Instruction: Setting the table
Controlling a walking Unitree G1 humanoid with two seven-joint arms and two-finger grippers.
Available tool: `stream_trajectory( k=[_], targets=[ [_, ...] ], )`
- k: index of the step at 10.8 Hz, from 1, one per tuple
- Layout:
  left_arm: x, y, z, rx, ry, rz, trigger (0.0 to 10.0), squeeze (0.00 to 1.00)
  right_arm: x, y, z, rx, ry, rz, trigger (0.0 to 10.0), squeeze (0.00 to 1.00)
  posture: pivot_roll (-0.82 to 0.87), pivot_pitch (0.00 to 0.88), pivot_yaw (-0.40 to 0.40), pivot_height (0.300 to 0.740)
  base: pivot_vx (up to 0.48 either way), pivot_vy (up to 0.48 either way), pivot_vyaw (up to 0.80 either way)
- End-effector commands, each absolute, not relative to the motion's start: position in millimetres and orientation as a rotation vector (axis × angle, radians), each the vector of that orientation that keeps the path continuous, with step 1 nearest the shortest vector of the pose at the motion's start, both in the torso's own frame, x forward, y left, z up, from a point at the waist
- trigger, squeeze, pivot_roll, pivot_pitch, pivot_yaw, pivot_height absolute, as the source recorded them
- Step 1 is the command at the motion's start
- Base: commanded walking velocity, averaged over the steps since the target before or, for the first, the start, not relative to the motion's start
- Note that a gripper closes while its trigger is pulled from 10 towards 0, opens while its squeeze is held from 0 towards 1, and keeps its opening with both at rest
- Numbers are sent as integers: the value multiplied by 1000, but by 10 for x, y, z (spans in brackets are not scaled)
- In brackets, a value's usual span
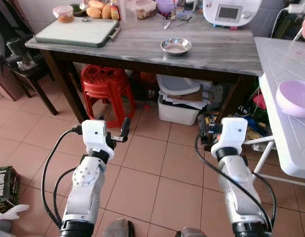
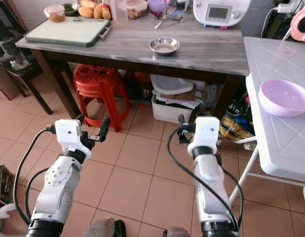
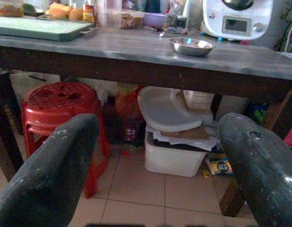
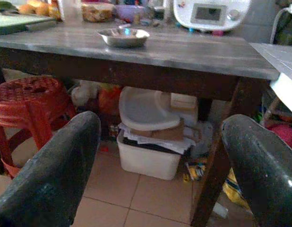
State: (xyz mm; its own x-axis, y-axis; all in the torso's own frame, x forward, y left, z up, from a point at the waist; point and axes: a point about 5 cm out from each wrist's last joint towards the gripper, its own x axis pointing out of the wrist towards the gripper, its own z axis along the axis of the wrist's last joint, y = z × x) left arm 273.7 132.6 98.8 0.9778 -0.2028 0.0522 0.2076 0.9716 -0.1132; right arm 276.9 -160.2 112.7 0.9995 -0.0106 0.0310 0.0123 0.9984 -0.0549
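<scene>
Barely begun: left gripper (image 1: 114, 132) & right gripper (image 2: 181, 129) w/ fingers spread, empty, low before the grey surface (image 1: 216, 49), steel bowl (image 1: 175, 46) untouched, pink bowl (image 2: 284, 98) on white surface (image 2: 276, 138).

Steel bowl (image 1: 176, 47): small, round, shiny metal, upright, sitting upper centre of the head view on the grey wooden table (image 1: 216, 52), apart from the clutter along the table's back edge (contents cannot be made out).

Pink bowl (image 1: 294, 98): pale lilac-pink, wide and shallow, upright, at the right edge of the frame on the white folding table (image 1: 283, 59), near that table's left edge, well apart from the steel bowl.
</scene>
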Motion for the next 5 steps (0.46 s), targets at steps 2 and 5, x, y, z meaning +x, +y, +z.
stream_trajectory(
  k=[2, 5],
  targets=[
    [2769, 1302, 1104, -118, -78, -226, 10000, 0, 2871, -1561, 1289, -34, -79, 25, 10000, 0, -54, 74, 24, 740, 0, -317, 0],
    [2736, 1323, 1103, -121, -73, -227, 10000, 0, 2849, -1590, 1283, -33, -76, 18, 10000, 0, -57, 93, 29, 740, 0, -387, -654]
  ],
)
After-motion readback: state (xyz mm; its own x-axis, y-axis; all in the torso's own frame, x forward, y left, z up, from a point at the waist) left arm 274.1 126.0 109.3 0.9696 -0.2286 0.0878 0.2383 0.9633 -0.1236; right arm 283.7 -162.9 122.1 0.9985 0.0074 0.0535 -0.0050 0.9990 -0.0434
